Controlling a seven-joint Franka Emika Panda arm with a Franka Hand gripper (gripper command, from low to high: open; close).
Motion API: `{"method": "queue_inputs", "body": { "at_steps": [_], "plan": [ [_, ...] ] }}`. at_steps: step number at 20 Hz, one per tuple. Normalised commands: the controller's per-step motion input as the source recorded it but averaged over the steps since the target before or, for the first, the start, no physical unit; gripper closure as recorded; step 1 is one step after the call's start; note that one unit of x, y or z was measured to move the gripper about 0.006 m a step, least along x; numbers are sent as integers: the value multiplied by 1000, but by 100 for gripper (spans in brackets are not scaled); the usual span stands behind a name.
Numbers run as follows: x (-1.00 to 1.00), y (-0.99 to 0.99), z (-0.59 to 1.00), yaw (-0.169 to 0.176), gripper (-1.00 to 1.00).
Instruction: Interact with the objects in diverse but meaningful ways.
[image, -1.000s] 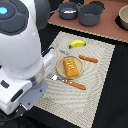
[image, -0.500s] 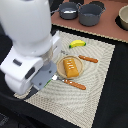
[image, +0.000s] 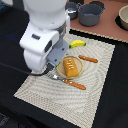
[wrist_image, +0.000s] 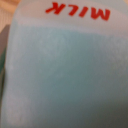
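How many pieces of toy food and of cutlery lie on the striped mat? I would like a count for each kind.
Toy food: 2 (banana, slab)
Cutlery: 2 (fork, knife)
Total: 4

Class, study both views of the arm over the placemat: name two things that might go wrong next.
1. The milk carton fills the wrist view, so that camera shows little beyond it; the arm may bump something.
2. In the exterior view the arm hides its gripper, close by the plate with the yellow-orange slab; a sweep might knock them.
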Motion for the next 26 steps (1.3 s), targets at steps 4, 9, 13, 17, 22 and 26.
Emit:
{"method": "queue_inputs", "body": {
  "at_steps": [4,9,13,17,22,26],
  "plan": [
    [-290,746,-274,0,100],
    [-581,687,-349,0,100],
    [-846,594,-298,0,100],
    [-941,581,1,-1,100],
    [-955,382,3,-29,100],
    [-961,209,-22,-39,100]
  ]
}}
